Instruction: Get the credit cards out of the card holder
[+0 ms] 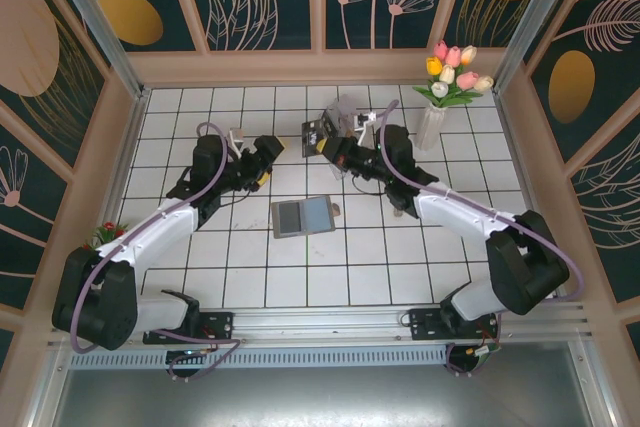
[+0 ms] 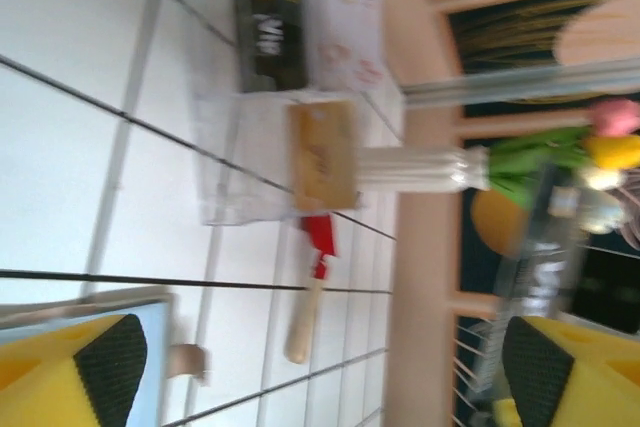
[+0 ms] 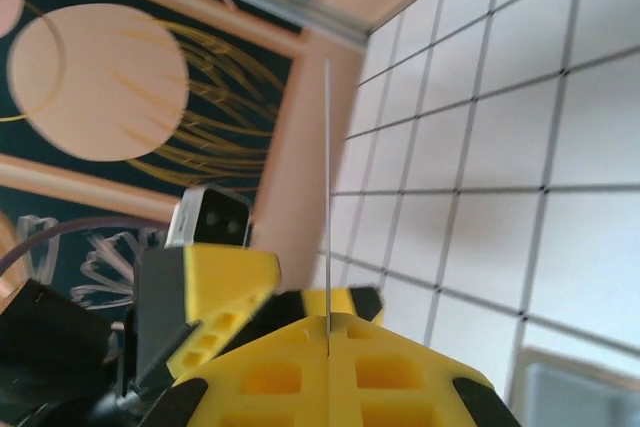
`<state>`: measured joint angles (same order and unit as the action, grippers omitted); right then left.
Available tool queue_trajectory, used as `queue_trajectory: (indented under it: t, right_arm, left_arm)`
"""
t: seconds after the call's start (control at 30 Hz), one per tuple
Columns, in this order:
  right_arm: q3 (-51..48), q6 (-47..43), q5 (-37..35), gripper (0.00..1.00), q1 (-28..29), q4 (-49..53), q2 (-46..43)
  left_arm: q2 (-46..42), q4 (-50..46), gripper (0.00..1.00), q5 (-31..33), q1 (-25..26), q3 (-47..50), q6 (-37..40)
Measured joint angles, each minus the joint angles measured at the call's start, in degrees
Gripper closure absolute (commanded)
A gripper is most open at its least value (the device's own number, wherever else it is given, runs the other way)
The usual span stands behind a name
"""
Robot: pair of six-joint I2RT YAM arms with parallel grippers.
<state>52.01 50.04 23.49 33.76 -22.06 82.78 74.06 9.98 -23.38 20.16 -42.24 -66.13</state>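
The card holder [image 1: 303, 215] lies open and flat on the white tiles mid-table, its grey and pale blue inner panels up; its corner [image 2: 90, 305] also shows low in the left wrist view. My right gripper [image 1: 329, 151] [image 3: 327, 325] hangs behind the holder, shut on a thin credit card [image 3: 327, 187] seen edge-on. My left gripper [image 1: 266, 169] [image 2: 325, 372] is just left of it, open wide with nothing between its fingers; one of those fingers [image 3: 215, 297] shows close beside the right jaws. A dark card [image 2: 270, 32] and a tan card [image 2: 322, 152] lie in the clear plastic box [image 2: 225, 177].
The clear box [image 1: 342, 119] stands at the back centre. A white vase [image 1: 431, 127] of tulips is at the back right, and a red tool with a wooden handle [image 2: 308, 297] lies on the tiles near it. Wooden walls ring the floor, with a small plant [image 1: 108, 232] at the left.
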Motion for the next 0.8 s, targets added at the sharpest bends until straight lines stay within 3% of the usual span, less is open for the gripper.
queue_trajectory:
  t: [0.17,0.4,0.57,0.8]
  right_arm:
    - [11.1,-16.3,-6.8,1.0,-1.3,17.0,2.7]
    - [26.1,-33.4,-16.0,1.0,-1.3,32.5,15.1]
    - [34.1,-41.2,-18.6,1.0,-1.6,37.7,24.3]
    - [41.3,-47.7,-21.5,1.0,-1.8,40.9,29.6]
  left_arm:
    - [-1.9,-6.4,0.02,6.2,-0.4,1.0,3.4]
    - [-4.9,-12.0,0.01,11.1,-0.4,2.2,7.4]
    - [-4.9,-13.5,0.02,11.8,-0.4,2.7,9.1]
    - [-4.9,-13.7,0.02,11.6,-0.4,3.0,10.5]
